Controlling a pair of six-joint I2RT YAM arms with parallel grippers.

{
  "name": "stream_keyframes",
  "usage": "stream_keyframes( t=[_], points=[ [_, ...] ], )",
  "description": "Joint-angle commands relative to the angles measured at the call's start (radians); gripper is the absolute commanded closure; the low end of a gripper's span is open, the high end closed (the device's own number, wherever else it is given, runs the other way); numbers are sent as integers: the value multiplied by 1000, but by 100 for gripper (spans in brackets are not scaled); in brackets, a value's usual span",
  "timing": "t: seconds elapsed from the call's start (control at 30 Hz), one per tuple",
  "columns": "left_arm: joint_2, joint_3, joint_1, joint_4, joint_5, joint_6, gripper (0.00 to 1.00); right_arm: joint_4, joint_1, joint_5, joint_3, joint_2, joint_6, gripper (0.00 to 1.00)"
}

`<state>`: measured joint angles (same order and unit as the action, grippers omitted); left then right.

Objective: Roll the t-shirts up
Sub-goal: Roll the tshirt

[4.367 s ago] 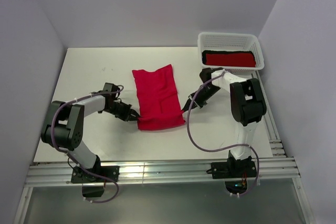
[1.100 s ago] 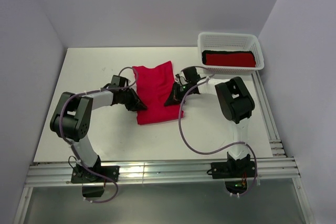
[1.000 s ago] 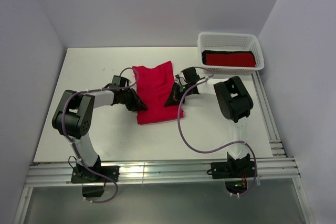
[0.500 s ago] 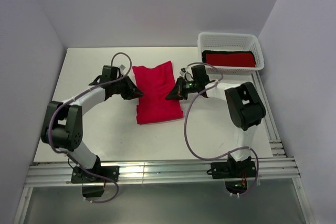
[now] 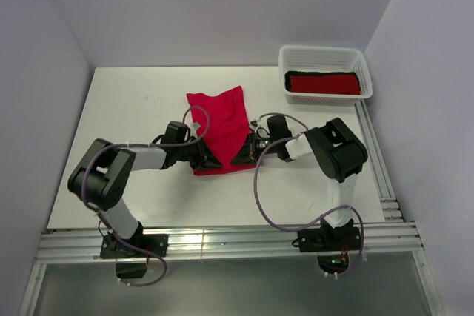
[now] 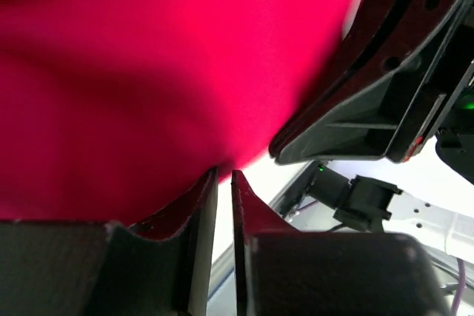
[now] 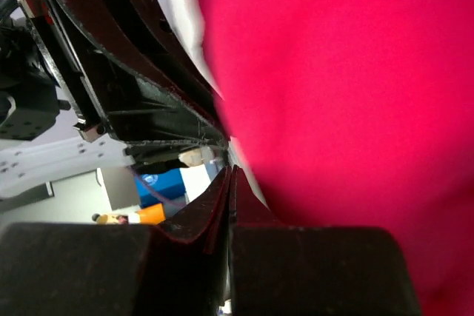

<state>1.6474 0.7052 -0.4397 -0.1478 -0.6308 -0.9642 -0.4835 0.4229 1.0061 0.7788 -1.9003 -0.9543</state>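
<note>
A red t-shirt (image 5: 219, 122) lies as a long folded strip in the middle of the white table (image 5: 126, 101). My left gripper (image 5: 209, 160) and right gripper (image 5: 238, 158) lie low at its near end, tips pointing at each other and close together, against the near edge of the cloth. In the left wrist view the left gripper (image 6: 224, 175) is all but shut, with a thin empty slit, its tips touching the red cloth (image 6: 148, 72); the right gripper (image 6: 363, 101) faces it. In the right wrist view the right gripper (image 7: 229, 172) is shut and empty beside the cloth (image 7: 355, 94).
A white lattice basket (image 5: 324, 55) stands at the back right, holding a folded red t-shirt (image 5: 324, 83) on a black cloth. Metal rails (image 5: 222, 242) run along the table's near edge and right side.
Both grippers have moved towards each other at the shirt's near end and now almost meet there. Over the earlier frames the shirt has become narrower and shorter.
</note>
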Motion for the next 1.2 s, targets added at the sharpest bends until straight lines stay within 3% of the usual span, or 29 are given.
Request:
stream_keyframes(
  t=[0.0, 0.07, 0.17, 0.27, 0.6, 0.87, 1.17],
  points=[
    [102, -50, 31, -166, -65, -22, 82, -107, -18, 11, -3, -112, -18, 100],
    [123, -87, 77, -210, -84, -25, 82, -176, -38, 17, -16, -146, -49, 100],
    [94, -81, 122, -132, -70, 34, 82, -134, -76, 12, -4, -152, -43, 100],
    [71, -55, 131, -85, -84, 65, 82, -57, -84, 15, 31, -135, 15, 100],
    [-77, 91, 131, 37, -78, 36, 80, 5, -61, 0, 122, 1, -40, 100],
    [67, 169, 127, 11, -30, 2, 81, 97, 7, -56, 289, -118, -32, 100],
    [147, 111, 128, 17, 25, 45, 82, 198, 7, -152, 277, -209, 31, 100]
  ],
)
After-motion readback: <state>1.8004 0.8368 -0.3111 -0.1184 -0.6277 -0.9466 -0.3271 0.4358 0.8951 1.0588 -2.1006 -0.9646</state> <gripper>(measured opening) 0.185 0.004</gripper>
